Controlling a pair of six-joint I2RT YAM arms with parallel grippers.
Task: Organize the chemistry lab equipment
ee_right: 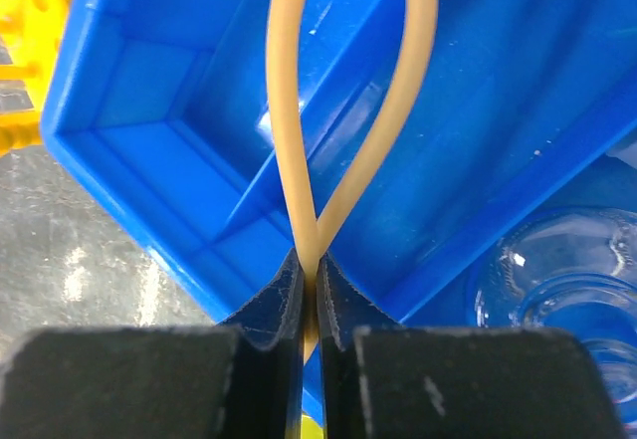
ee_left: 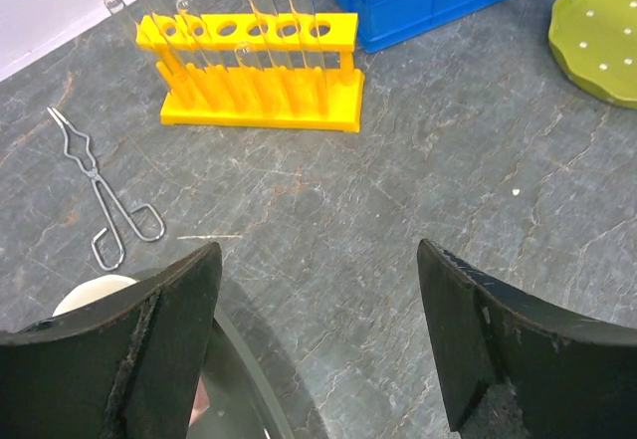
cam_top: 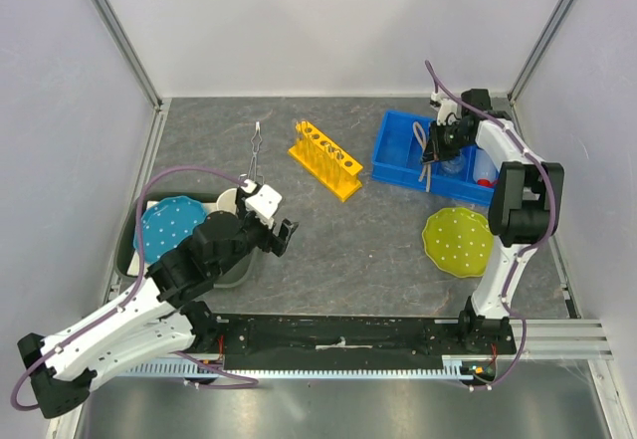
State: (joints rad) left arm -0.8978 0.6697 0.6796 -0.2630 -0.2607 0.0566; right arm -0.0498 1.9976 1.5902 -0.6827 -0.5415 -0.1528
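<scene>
Two pincers, and they stand in quite different states. The right pincer [cam_top: 430, 152] is pinched tight on the tan rubber loop [ee_right: 299, 110], with its jaws meeting on the two strands just where they cross. The loop reaches out over the blue bin [cam_top: 396, 150], above the divider between two compartments, and I cannot tell whether it touches the plastic. A glass flask [ee_right: 557, 280] sits in a neighbouring compartment, near the loop but apart from it. The bin lies toward the back right corner, close to the right wall, with the right arm bent over it.

The left pincer [ee_left: 318, 280] gapes wide with nothing between its fingers [ee_left: 179, 320]. It hangs over bare tabletop [cam_top: 358, 250], just beside the rim of the grey tray [cam_top: 127, 257]. That tray holds the blue plate [cam_top: 171, 222], with the cream mug [cam_top: 229, 200] at its far end.

Ahead of the left pincer a broad stretch of tabletop lies open, bounded by the yellow rack [ee_left: 259, 96] at the back and the green plate [cam_top: 458, 242] on the right. The rack stands at an angle between the metal tongs [ee_left: 100, 180] and the bin, touching neither, with clear tubes [ee_left: 261, 1] upright in its holes. The tongs lie flat to the left of the rack, well off the left wall, their ring handles near the mug.
</scene>
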